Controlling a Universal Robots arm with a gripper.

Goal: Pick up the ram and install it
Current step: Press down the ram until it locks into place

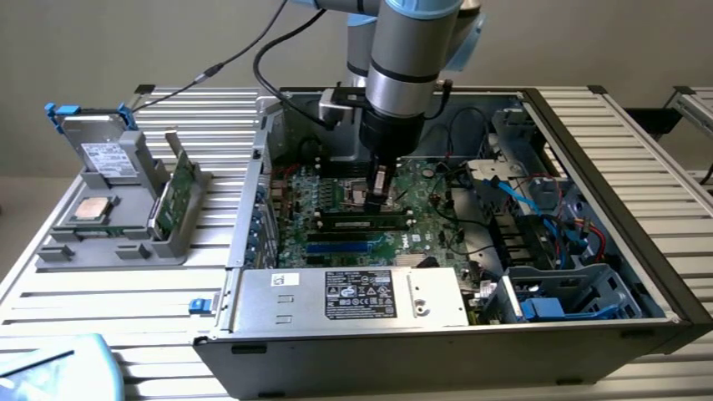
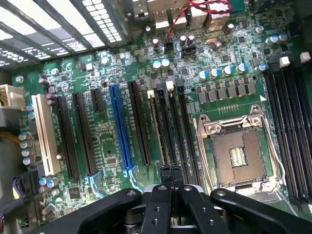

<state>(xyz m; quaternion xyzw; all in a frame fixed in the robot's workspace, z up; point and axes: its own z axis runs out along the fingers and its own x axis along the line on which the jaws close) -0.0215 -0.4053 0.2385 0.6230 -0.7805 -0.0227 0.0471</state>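
Exterior view: ram point(image 1: 359, 222), a slim dark stick with a pale label, lies seated in a slot on the motherboard point(image 1: 440, 219), just below the gripper point(image 1: 376, 199).

Wrist view: gripper point(image 2: 170, 171) fingers pressed together, holding nothing, above the ram point(image 2: 165, 127) seen edge-on.

The computer case point(image 1: 657, 276) is matt grey-black sheet metal, standing on a table point(image 1: 100, 309) of ribbed, brushed aluminium slats. At the case's near edge the power supply point(image 1: 334, 296) is bare dull steel with a glossy printed paper label. The motherboard point(image 2: 112, 131) is glossy green lacquered board, its slots smooth plastic, black, blue and cream; the processor socket point(image 2: 239, 156) has a shiny metal frame. The gripper point(image 2: 170, 176) is matt black metal. On the exterior view's left, the parts tray point(image 1: 112, 242) looks matt grey plastic.
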